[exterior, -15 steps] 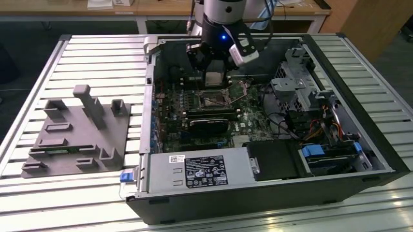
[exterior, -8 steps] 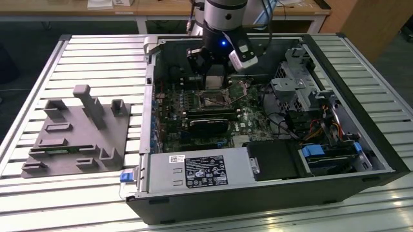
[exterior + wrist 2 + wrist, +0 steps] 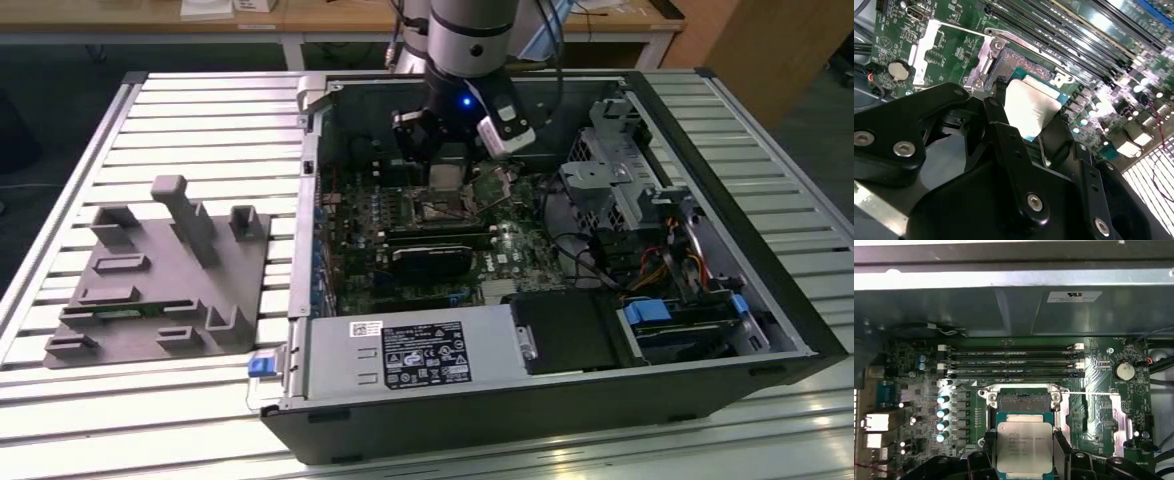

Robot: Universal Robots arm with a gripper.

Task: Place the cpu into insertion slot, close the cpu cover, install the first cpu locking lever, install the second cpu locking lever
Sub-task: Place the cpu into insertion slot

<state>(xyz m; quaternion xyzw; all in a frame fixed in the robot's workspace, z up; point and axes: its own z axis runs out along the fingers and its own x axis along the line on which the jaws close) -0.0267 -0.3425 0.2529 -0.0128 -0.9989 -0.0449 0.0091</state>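
Observation:
My gripper (image 3: 1024, 441) is shut on the cpu (image 3: 1023, 447), a pale silver square chip pinched at two opposite edges by the black fingers (image 3: 988, 446). In the exterior view the gripper (image 3: 447, 172) hangs inside the open computer case, just above the motherboard. The insertion slot (image 3: 1022, 401), a dark square socket with a silvery rim, lies just beyond the chip, partly covered by it. The cpu cover (image 3: 1121, 412), a silvery frame with a cut-out centre, is swung open flat beside the socket. The second wrist view shows the cpu (image 3: 1031, 107) above the slot (image 3: 1026, 62), the cover (image 3: 934, 30) off to one side.
Long black memory slots (image 3: 1011, 360) run beside the socket. A black graphics card (image 3: 430, 262) and the power supply (image 3: 400, 355) sit nearer the case's front. A drive cage (image 3: 627, 170) stands at the exterior view's right. A grey fixture (image 3: 160, 270) lies outside the case.

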